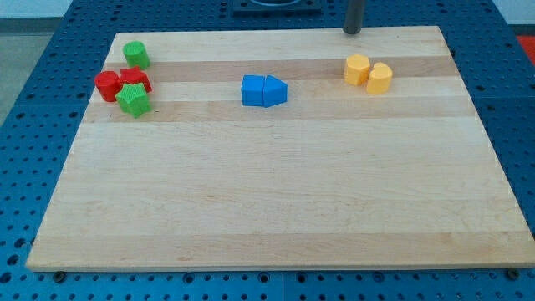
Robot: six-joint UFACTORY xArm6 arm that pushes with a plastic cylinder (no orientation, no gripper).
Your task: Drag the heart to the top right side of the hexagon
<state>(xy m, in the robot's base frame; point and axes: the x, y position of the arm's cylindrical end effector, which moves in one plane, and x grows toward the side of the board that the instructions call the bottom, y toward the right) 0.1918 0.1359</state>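
- Camera view shows the dark rod coming down upright at the far edge of the wooden board (276, 209), right of centre; my tip (352, 32) rests at that edge, touching no block and holding nothing.
- At the far left, a green block (136, 55) sits alone; just nearer, two red blocks (107, 86) (135, 80) touch each other, with a second green block (134, 100) against them.
- Mid-board, a blue cube (253, 90) touches a blue pointed block (276, 90).
- Further right, two yellow blocks, (357, 69) and (379, 78), sit side by side, near and below the tip; the left is the hexagon and the right is the heart.
- No readable writing or labels show.
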